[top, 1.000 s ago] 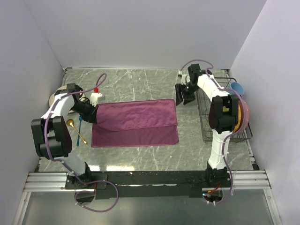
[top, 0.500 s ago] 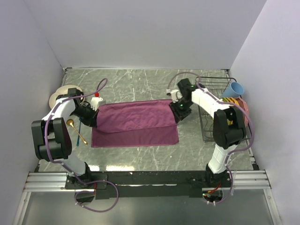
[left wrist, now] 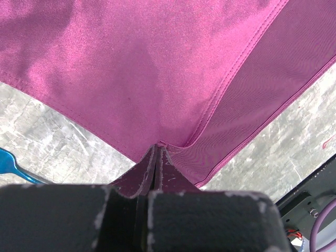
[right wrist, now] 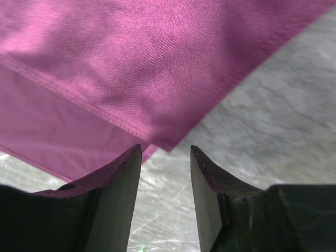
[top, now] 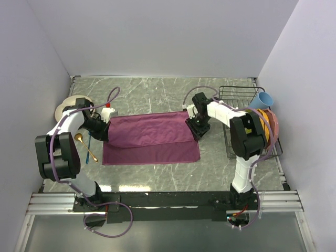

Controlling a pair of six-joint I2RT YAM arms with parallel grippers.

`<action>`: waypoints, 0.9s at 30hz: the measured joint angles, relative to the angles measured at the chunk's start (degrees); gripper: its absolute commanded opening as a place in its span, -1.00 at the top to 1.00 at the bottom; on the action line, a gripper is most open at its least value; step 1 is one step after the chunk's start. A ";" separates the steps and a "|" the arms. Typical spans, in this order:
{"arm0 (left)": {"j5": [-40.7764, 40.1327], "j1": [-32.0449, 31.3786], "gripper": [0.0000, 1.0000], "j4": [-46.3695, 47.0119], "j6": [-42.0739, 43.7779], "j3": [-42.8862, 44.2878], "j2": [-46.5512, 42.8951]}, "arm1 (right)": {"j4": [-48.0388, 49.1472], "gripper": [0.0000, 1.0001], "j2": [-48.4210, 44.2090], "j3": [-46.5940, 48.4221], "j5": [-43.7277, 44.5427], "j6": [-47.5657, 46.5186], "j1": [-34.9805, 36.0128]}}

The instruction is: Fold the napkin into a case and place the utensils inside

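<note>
Top external view: soft maroon-purple square cloth napkin lies flat mid-table on the grey marbled tabletop. Its far half is folded toward the near side, and a strip of the lower layer shows along the near edge.

Left gripper sits at the napkin's left edge. Left wrist view: fingers pressed tight together, pinching the folded layer's corner.

Right gripper is low at the upper layer's right corner. Right wrist view: fingers moderately apart with nothing between them. The cloth corner lies on the table just ahead of the gap.

Thin bright blue fork and shiny gold-orange spoon lie crossed just left of the napkin, outside the cloth.

Round cream plate at far left. Black wire rack at right.
</note>
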 measured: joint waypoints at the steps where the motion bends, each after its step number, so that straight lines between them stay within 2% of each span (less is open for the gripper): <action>1: 0.02 0.00 0.99 0.02 -0.04 0.00 0.00 | -0.07 0.06 0.92 0.00 -0.15 0.37 0.00; 6: 0.02 0.00 0.99 0.02 -0.11 0.00 0.00 | -0.20 0.27 2.40 0.15 -0.92 1.92 -0.09; 11: 0.02 0.00 0.99 0.07 -0.48 0.00 0.02 | -0.26 0.38 2.58 0.15 -1.99 3.32 -0.61; 15: 0.02 0.00 0.99 0.07 -0.48 0.02 0.04 | -0.48 0.66 2.58 0.15 -2.86 3.98 -1.03; 16: 0.02 0.00 0.99 0.07 -0.48 0.02 0.04 | -0.63 0.75 2.58 0.15 -3.04 4.17 -1.07; 17: 0.02 0.00 0.99 0.04 -0.48 0.02 0.07 | -0.79 0.95 2.58 0.17 -3.10 4.37 -1.11; 18: 0.02 0.00 0.99 0.04 -0.48 0.02 0.07 | -0.98 1.00 2.58 0.17 -3.26 4.61 -1.14; 27: 0.00 0.00 0.99 0.00 -0.46 0.04 0.04 | -2.86 1.00 1.62 0.24 -3.28 5.01 -1.42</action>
